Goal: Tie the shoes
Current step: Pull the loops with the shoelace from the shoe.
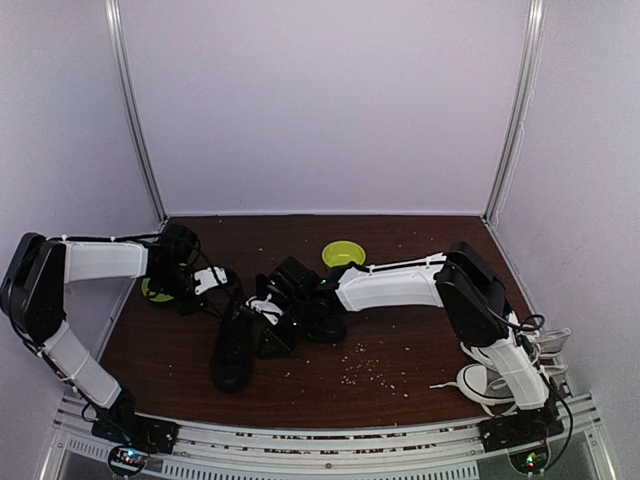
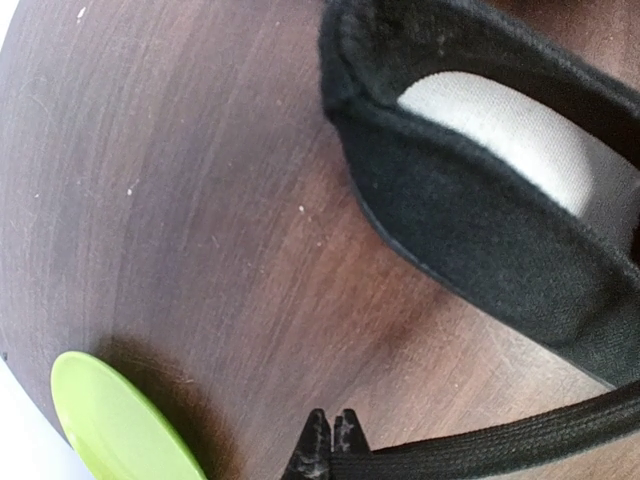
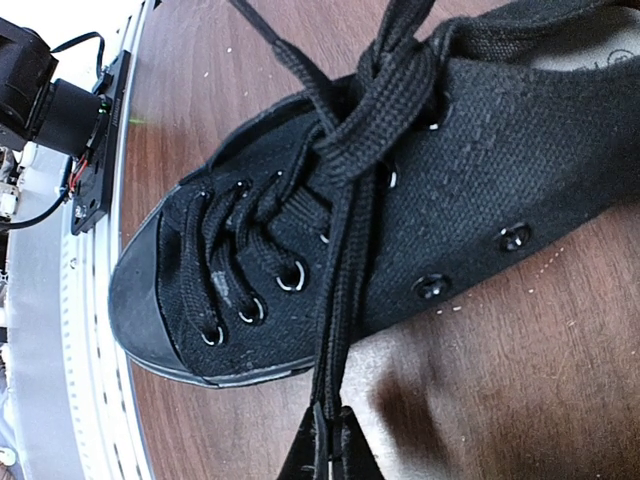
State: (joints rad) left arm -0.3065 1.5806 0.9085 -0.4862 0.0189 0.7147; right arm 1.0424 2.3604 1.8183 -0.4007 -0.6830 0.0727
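Observation:
A black sneaker (image 1: 232,352) lies on the brown table (image 1: 400,340), toe toward the near edge. A second black shoe (image 1: 322,322) lies partly hidden under the right arm. My left gripper (image 1: 218,281) is shut on a black lace (image 2: 500,440), which runs to the right beside the shoe's heel opening (image 2: 470,220). My right gripper (image 1: 272,304) is shut on the other black lace (image 3: 345,300), pulled taut across the side of the sneaker (image 3: 470,170). The two laces cross in a twist (image 3: 372,120) above the eyelets.
A lime green bowl (image 1: 343,254) sits at the back centre. A green plate (image 1: 155,291) lies under the left arm and shows in the left wrist view (image 2: 110,425). White-laced sneakers (image 1: 492,381) sit by the right arm's base. Crumbs (image 1: 365,368) are scattered on the table.

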